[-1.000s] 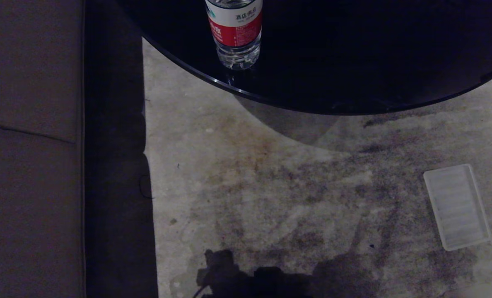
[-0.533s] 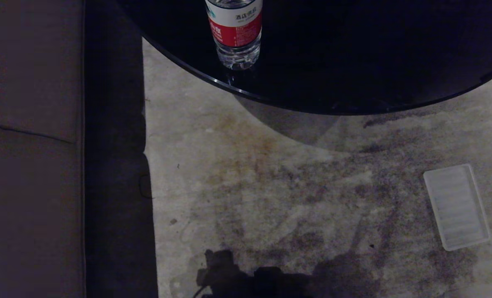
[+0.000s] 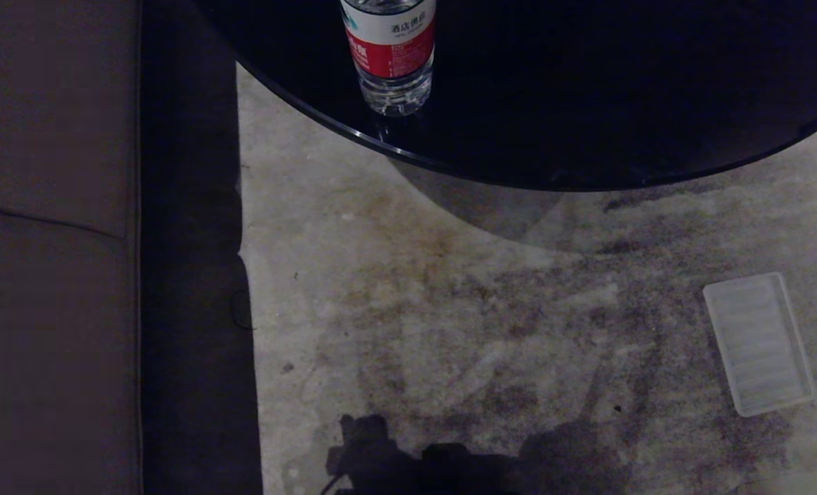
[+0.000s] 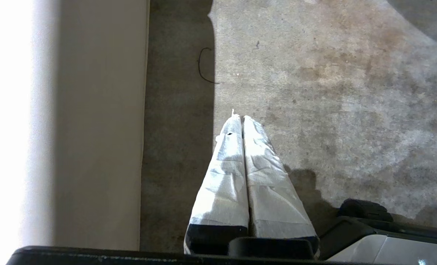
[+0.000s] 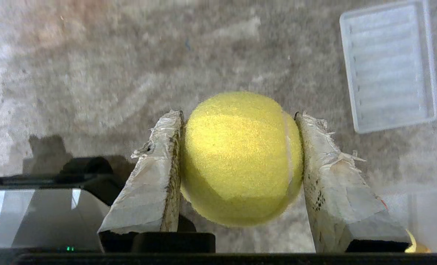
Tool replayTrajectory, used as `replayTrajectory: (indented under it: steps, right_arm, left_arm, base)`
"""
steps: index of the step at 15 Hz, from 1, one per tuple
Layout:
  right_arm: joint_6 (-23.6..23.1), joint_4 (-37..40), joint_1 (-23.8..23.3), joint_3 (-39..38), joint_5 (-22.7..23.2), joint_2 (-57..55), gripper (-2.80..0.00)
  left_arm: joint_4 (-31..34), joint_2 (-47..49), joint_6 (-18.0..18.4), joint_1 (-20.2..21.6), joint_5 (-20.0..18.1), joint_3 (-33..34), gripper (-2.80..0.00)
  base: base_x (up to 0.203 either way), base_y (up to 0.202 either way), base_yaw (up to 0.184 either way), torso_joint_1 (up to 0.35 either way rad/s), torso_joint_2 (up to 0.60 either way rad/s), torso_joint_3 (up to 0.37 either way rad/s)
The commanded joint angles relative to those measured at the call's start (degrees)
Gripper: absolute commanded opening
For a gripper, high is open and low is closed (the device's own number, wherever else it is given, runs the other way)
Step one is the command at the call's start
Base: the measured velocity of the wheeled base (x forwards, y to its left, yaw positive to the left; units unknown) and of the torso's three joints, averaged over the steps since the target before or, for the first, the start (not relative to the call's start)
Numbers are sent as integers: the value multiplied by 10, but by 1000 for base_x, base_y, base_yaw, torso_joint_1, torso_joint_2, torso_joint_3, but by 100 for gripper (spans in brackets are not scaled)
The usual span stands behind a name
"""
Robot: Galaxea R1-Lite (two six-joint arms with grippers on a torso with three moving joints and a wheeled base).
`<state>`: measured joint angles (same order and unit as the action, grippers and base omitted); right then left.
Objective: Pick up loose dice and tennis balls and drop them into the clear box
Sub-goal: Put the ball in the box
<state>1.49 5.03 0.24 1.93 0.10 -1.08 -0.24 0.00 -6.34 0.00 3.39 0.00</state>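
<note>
Tennis ball (image 5: 240, 158) — yellow-green, fuzzy, with a pale seam curving down one side — sits pinched between the two white tape-wrapped fingers (image 5: 150, 184) of the right gripper (image 5: 238, 116), held clear above the stained grey carpet (image 5: 112, 73). Both pads press against its sides, and it fills the gap between them. A flat ribbed whitish rectangular lid (image 5: 387, 66) lies on the carpet beyond the gripper, apart from the ball. At the edge of the right wrist view, close by the gripper, part of a clear plastic box (image 5: 424, 217) shows; what it holds cannot be made out.

The left gripper (image 4: 242, 117) hangs over bare carpet near the pale sofa base (image 4: 100, 129), its white-wrapped fingers pressed together with nothing between them.

In the head view neither arm appears — only the lid, the brown sofa (image 3: 51, 275), a round black glossy table (image 3: 587, 89) and a clear water bottle with a red-and-white label (image 3: 389, 55) standing upright near its rim.
</note>
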Motion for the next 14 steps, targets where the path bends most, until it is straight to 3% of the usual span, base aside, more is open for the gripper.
replayTrajectory:
  steps: [1,14]
  right_arm:
    - [0,1,0,0,0,11,-280]
    - [1,1,0,0,-1,11,-280]
  left_arm:
    - [0,1,-1,0,1,1,-280]
    - [-1,0,-8,0,3,1,-280]
  base:
    - [0,0,0,0,0,0]
    - [0,0,0,0,0,0]
